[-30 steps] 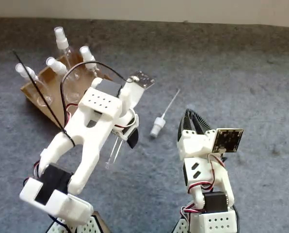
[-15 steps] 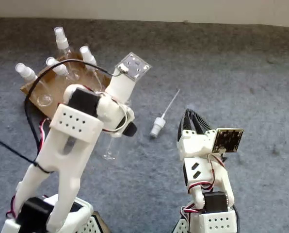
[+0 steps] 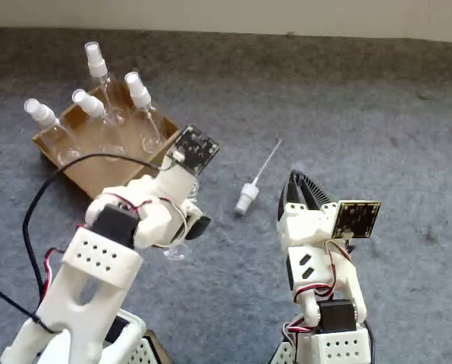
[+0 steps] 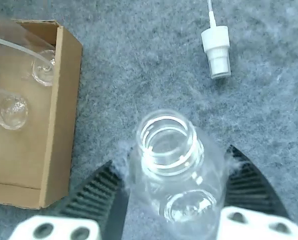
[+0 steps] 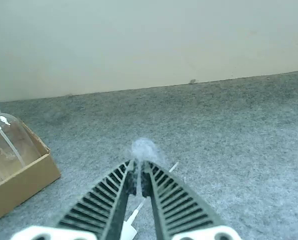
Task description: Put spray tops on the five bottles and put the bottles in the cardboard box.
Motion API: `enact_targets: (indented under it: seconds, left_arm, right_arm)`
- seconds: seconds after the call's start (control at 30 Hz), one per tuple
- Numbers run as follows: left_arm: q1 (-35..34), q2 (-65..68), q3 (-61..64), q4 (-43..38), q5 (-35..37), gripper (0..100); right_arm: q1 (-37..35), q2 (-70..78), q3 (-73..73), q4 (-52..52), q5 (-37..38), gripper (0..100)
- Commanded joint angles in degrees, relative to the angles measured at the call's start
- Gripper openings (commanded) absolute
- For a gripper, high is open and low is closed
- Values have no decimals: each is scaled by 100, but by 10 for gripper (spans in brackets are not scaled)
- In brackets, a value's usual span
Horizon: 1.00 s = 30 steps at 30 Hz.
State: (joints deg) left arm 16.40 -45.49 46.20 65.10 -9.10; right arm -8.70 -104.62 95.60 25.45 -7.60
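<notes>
1. Fingers (image 4: 96, 195) of the left gripper (image 4: 174, 160) stand wide apart and clamp the uncapped bottle (image 4: 171, 170) on 2 sides.
2. Beyond those fingertips, well apart from the bottle, the spray top (image 4: 216, 52) lies on the carpet (image 4: 139, 60); the cardboard box (image 4: 64, 115) sits off to one side.
3. Right gripper (image 5: 139, 172): fingers almost closed, holding nothing.

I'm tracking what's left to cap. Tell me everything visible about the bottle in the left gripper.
The bottle is clear, glass or plastic by its look, round, with a threaded open neck and no spray top. It is upright, clamped between the ribbed black fingers of the left gripper, beside the cardboard box.
</notes>
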Motion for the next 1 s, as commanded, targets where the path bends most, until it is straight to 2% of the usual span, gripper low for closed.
enact_targets:
  seconds: [0.0, 0.33, 0.5, 0.77, 0.97]
  left_arm:
    - [-233, -690, 831, -923, -26, 203]
    - [-549, -866, 1613, -1565, 9, 203]
    - [-558, -875, 1868, -1758, 9, 203]
    - [-655, -875, 1938, -1758, 9, 203]
    - [-646, -875, 1938, -1741, 9, 203]
  right_arm:
    - [-57, -22, 1015, -136, 70, 15]
    - [-57, -31, 1015, -145, 97, 20]
    - [-145, -31, 866, -136, 686, 21]
    - [-154, -22, -462, 1305, 774, 21]
    - [-251, -13, -901, 1587, 1240, 21]
